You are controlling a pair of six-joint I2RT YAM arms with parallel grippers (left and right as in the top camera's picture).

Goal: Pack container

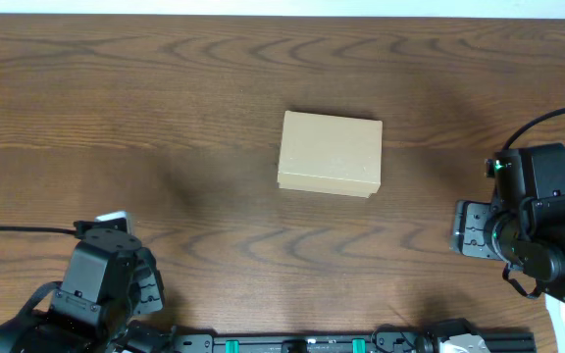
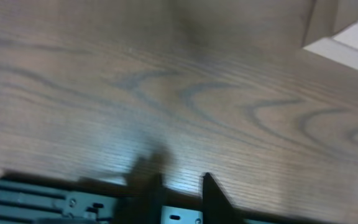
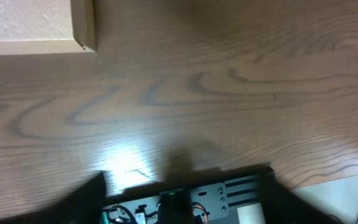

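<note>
With the small tan rectangular cardboard box point(image 1: 330, 153) closed at frame centre and both arms' jaws parted and empty, lid-opening is judged the next move.

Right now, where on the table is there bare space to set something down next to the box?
Bare wood runs from the container leftward to the table edge, and across the far strip behind it. A gap also lies between container and right arm. The near edge is crowded: left arm, black rail, right arm.
</note>
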